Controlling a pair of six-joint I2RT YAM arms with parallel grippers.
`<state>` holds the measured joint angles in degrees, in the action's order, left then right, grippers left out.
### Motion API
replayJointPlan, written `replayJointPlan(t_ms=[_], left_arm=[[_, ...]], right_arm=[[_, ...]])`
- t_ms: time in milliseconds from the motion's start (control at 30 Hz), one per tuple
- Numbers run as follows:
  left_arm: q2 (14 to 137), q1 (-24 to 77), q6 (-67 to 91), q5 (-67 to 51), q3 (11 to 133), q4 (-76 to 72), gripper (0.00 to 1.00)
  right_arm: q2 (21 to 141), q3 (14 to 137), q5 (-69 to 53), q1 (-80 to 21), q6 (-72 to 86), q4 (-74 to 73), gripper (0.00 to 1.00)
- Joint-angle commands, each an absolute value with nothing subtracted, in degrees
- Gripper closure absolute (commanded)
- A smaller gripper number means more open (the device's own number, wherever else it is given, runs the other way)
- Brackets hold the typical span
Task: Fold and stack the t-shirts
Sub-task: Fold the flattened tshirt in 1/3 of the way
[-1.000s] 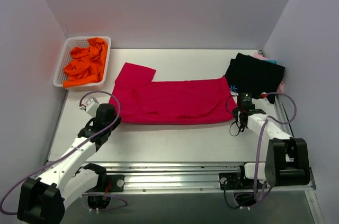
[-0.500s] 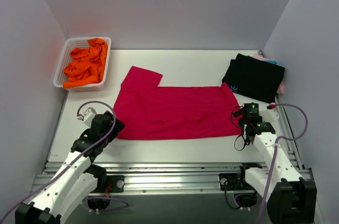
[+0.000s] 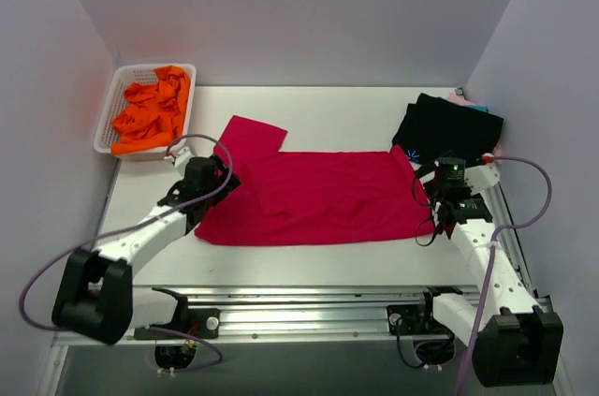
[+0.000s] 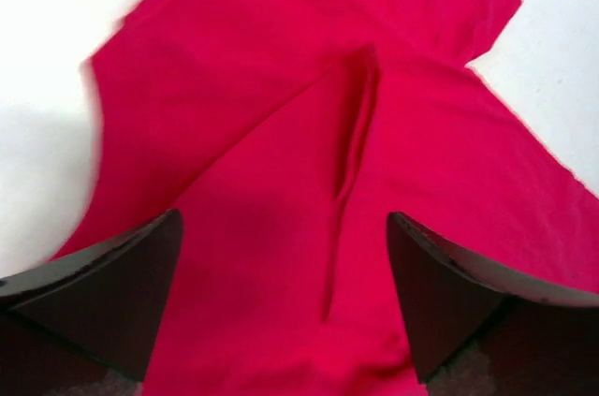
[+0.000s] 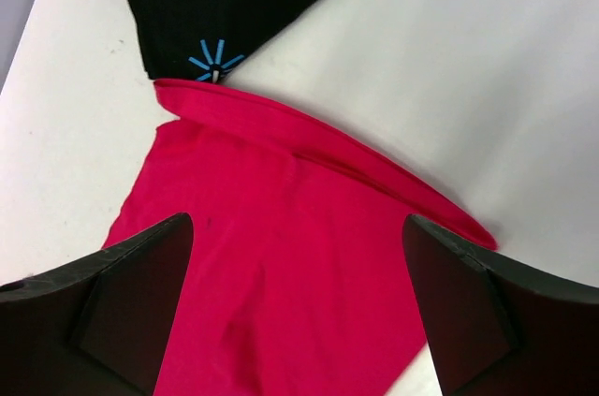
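A crimson-red t-shirt (image 3: 318,195) lies spread flat across the middle of the table, one sleeve (image 3: 255,134) pointing to the far left. My left gripper (image 3: 211,176) hovers open over its left end; the left wrist view shows red cloth (image 4: 281,124) with a long crease (image 4: 351,162) below the left gripper (image 4: 283,227), nothing between the fingers. My right gripper (image 3: 447,183) stands open over the shirt's right corner (image 5: 281,256), the right gripper (image 5: 298,223) empty. A folded black t-shirt (image 3: 449,134) with a blue mark (image 5: 213,59) lies on pink (image 3: 496,153) and teal (image 3: 479,108) ones at the far right.
A white basket (image 3: 106,120) with crumpled orange cloth (image 3: 150,110) stands at the far left corner. Grey walls close in the table on three sides. A metal rail (image 3: 309,307) runs along the near edge between the arm bases.
Both grippers dragged the red t-shirt a little toward the near edge, then opened and let it go. Both arms then moved back away from the near edge, above the shirt's ends.
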<state>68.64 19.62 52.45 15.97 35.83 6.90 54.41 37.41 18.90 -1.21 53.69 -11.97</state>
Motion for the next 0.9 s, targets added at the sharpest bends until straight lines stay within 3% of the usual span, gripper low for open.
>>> replayJointPlan(t_ms=[0, 133, 433, 567, 733, 800, 833, 867], left_arm=[[79.78, 18.72, 47.47, 11.88, 43.14, -7.19, 0.06], [94.88, 17.75, 44.65, 4.23, 51.66, -10.29, 0.12], [104.75, 17.67, 43.24, 2.37, 60.37, -10.2, 0.19], [106.17, 17.67, 43.24, 1.41, 61.35, -10.9, 0.39], [107.4, 17.67, 42.8, 0.97, 62.49, -10.64, 0.56], [107.58, 17.67, 42.72, 0.53, 62.67, -10.46, 0.63], [107.49, 17.67, 42.63, 0.35, 62.67, -10.37, 0.64], [107.49, 17.67, 42.45, 0.35, 62.67, -10.46, 0.66]], right_arm=[[60.54, 37.88, 14.77, -1.93, 50.71, -3.27, 0.11], [68.45, 39.46, 13.8, -2.02, 50.19, -0.53, 0.12], [69.0, 38.76, 15.38, -1.85, 48.96, 1.76, 0.12], [68.9, 38.5, 16.7, -1.76, 48.78, 1.85, 0.12], [69.96, 37.97, 16.79, -1.67, 48.78, 2.37, 0.13], [69.7, 36.48, 15.91, -1.67, 48.95, 4.03, 0.19], [69.44, 35.6, 15.13, -1.67, 48.96, 5.35, 0.28], [69.17, 33.25, 13.12, -1.76, 49.13, 6.67, 0.5]])
